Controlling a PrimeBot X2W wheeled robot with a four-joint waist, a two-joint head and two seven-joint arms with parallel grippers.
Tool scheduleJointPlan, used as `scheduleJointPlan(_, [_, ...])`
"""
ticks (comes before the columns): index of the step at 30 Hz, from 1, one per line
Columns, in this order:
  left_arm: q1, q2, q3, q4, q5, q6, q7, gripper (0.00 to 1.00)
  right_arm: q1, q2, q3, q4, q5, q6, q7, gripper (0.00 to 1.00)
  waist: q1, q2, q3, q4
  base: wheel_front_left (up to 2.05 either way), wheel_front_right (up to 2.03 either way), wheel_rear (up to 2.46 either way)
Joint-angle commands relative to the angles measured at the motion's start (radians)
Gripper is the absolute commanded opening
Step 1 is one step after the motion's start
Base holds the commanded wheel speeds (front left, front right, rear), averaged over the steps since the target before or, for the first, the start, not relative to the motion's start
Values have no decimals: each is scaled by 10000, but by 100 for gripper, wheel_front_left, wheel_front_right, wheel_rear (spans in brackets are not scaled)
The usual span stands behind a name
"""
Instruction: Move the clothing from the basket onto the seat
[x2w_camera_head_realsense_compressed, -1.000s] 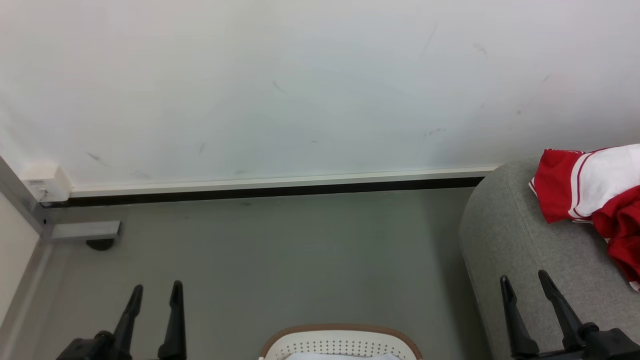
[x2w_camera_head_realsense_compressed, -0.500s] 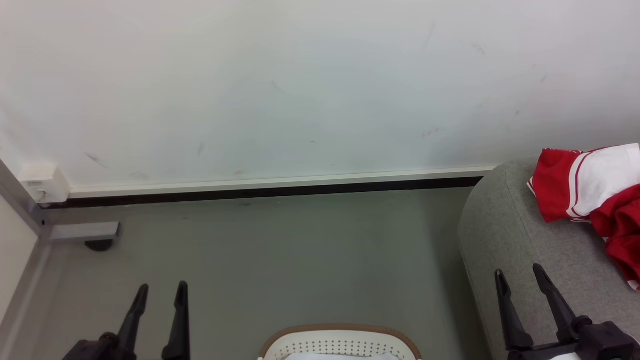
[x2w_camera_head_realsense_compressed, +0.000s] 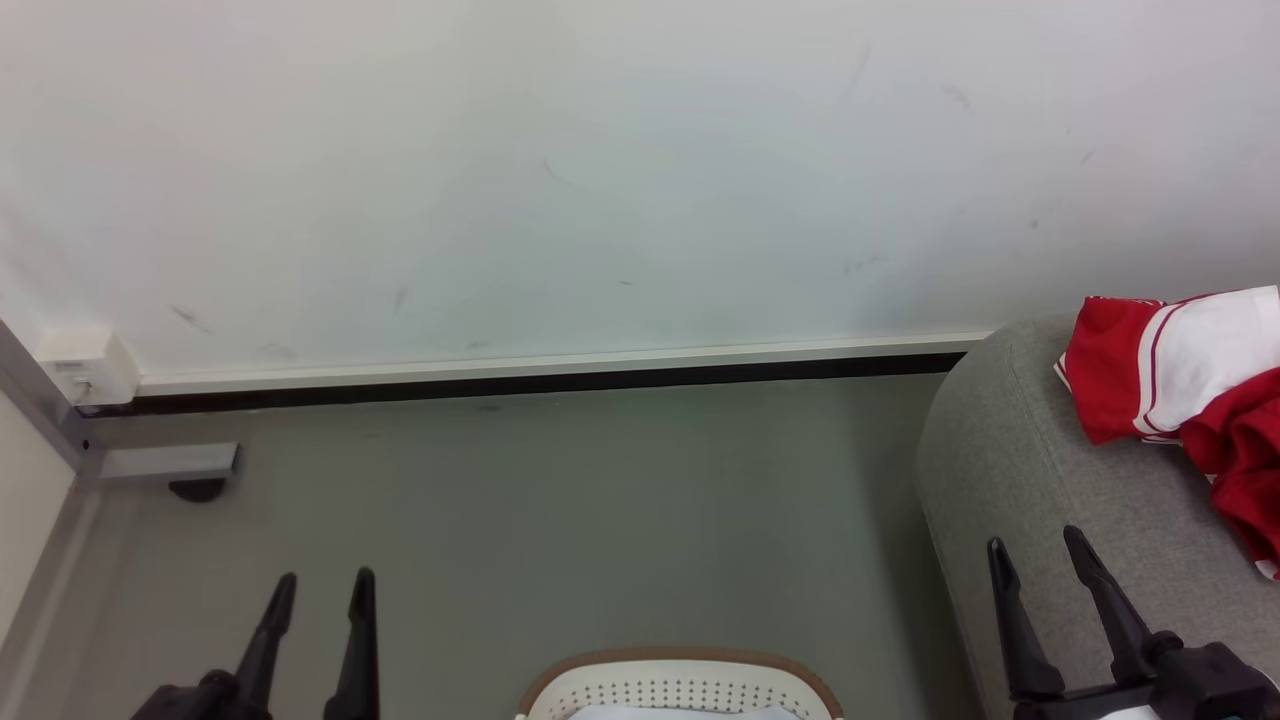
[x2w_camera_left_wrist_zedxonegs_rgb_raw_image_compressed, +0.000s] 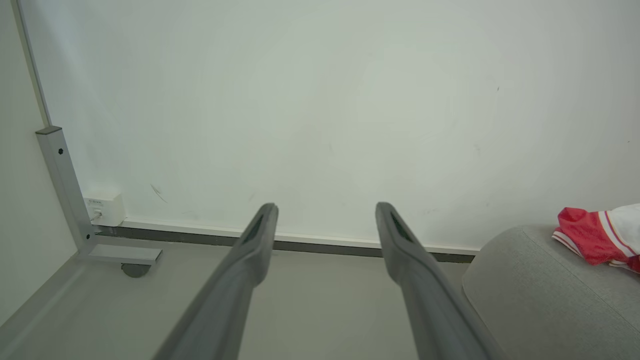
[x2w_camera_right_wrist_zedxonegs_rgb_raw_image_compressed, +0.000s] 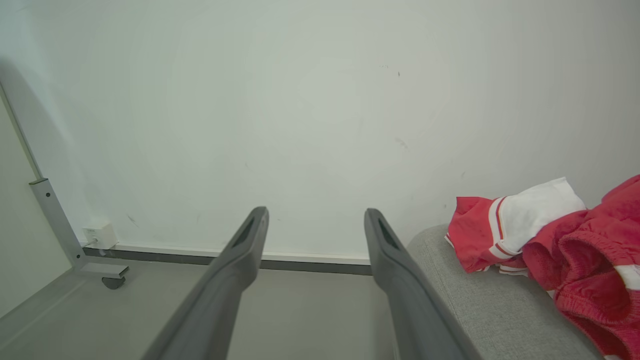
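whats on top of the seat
Red-and-white clothing lies bunched on the grey seat. The seat fabric under the pile is covered, and how many garments it holds cannot be told, since the pile runs past the picture's edge.

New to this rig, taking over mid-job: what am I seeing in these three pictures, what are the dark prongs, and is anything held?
The wide picture comes from the robot's head camera. The dark prongs are its two-fingered hands: left hand lower left, right hand lower right, both open and empty. The other two pictures look along each hand's fingers from wrist cameras. Red-and-white sports garments lie on the large grey fabric seat. The white perforated plastic basket with a tan rim sits at the head picture's bottom edge.
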Motion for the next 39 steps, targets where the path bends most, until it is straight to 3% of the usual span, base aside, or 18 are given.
scheduleJointPlan(1, [-12,-55,24,102,63,-65,-3,100,40,23,13,-22,5,-27,-36,100,0,-1,2,-9,0,0,0])
scheduleJointPlan(2, [0,-49,2,108,0,-33,1,0,4,10,8,8,6,0,1,0,0,-1,3,-7,0,0,0])
scheduleJointPlan(5, [91,-113,-48,388,-37,-33,21,0,177,37,13,247,54,0,13,0,0,-1,3,-5,0,0,0])
scheduleJointPlan(39, [-605,-274,401,683,-5385,-7,1515,0,-255,-119,-509,446,5791,-6,1225,0,0,-1,25,130,0,0,0])
